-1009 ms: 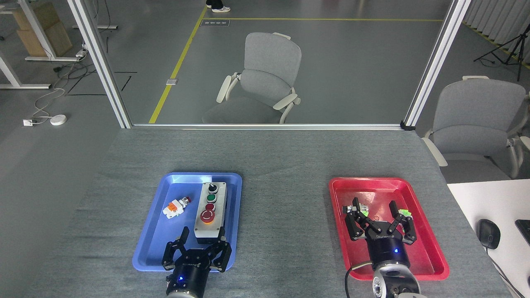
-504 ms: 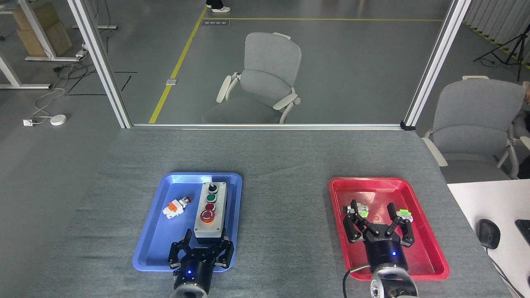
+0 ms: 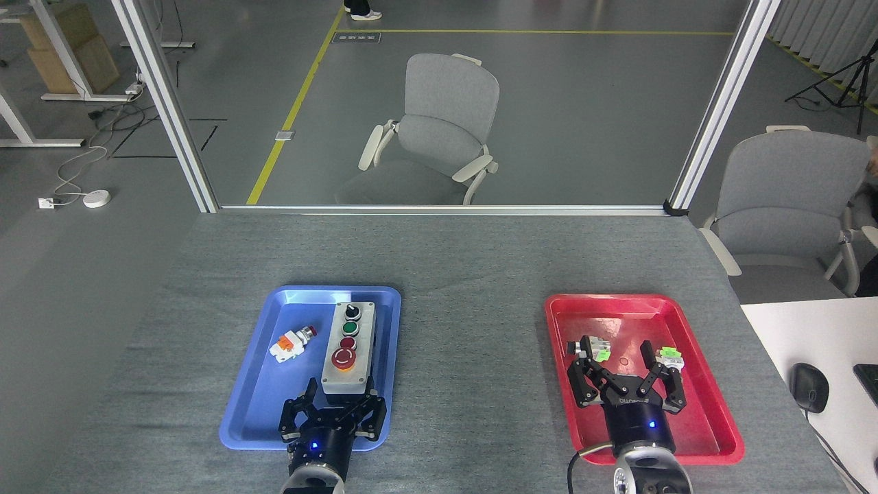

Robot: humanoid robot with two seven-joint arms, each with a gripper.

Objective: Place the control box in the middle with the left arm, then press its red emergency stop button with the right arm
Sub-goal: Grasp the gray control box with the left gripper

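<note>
Control box (image 3: pixel 348 351) lies in the blue tray (image 3: pixel 254 391), lower left of the frame, toward the tray's right side. It has a row of a black knob (image 3: pixel 352 311), a green button (image 3: pixel 350 328), a small red button (image 3: pixel 348 342) and the big red emergency stop button (image 3: pixel 343 358). Just below the box's near end, the left gripper (image 3: pixel 339 403) has its fingers spread open, one on each side of that end, holding nothing. A loose orange-and-white switch (image 3: pixel 291 342) lies left of the box in the tray. The right gripper (image 3: pixel 621 367) at lower right is wide open over the red tray (image 3: pixel 706 412), between two small green-and-white parts (image 3: pixel 669 355). The bare grey tabletop (image 3: pixel 473 343) lies between the trays.
</note>
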